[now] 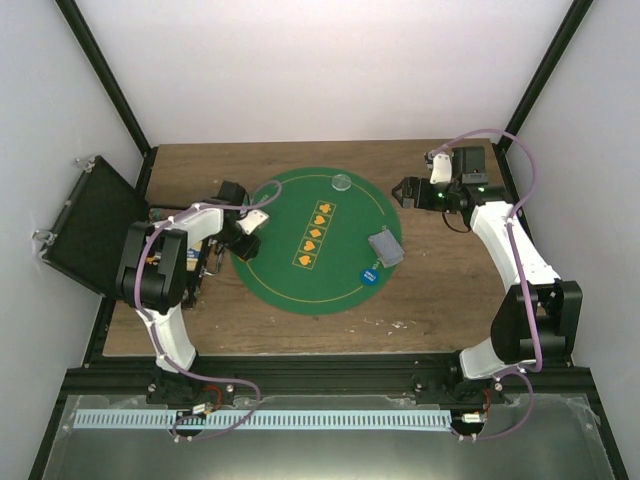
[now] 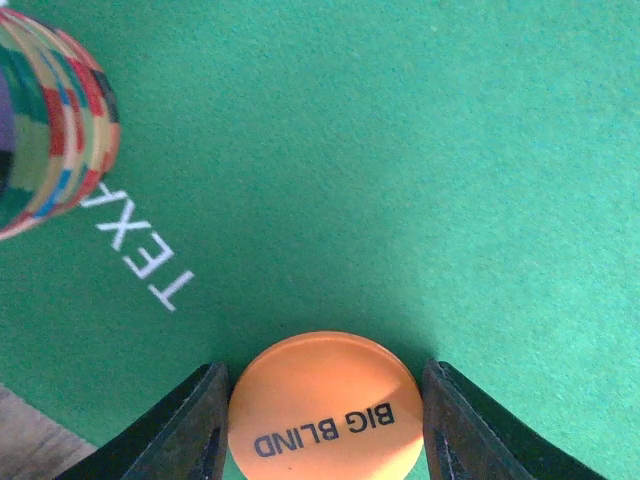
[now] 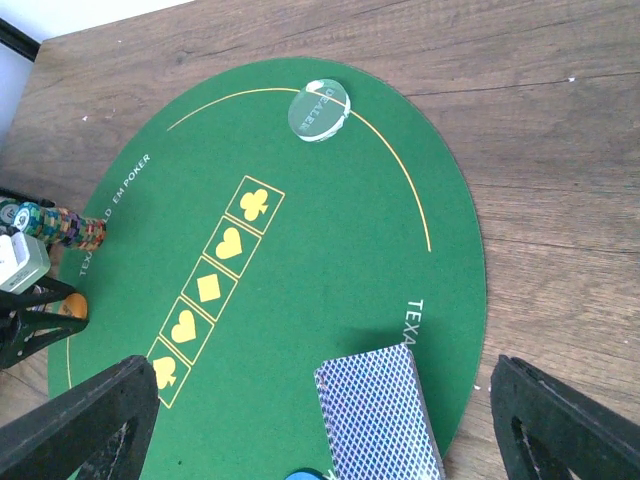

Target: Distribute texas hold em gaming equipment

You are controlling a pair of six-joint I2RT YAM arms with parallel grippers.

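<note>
An orange disc marked BIG BLIND sits between the fingers of my left gripper, which is shut on it at the green mat's left edge. It also shows in the right wrist view. The grey-blue-backed deck of cards lies face down on the mat's right side, with a blue disc just in front of it. A clear disc lies at the mat's far edge. My right gripper is open and empty, off the mat's far right, with the deck below between its fingers.
The round green felt mat with orange suit marks lies on the wooden table. A stack of multicoloured chips stands by my left gripper. A black hard case stands open at the far left. White walls enclose the table.
</note>
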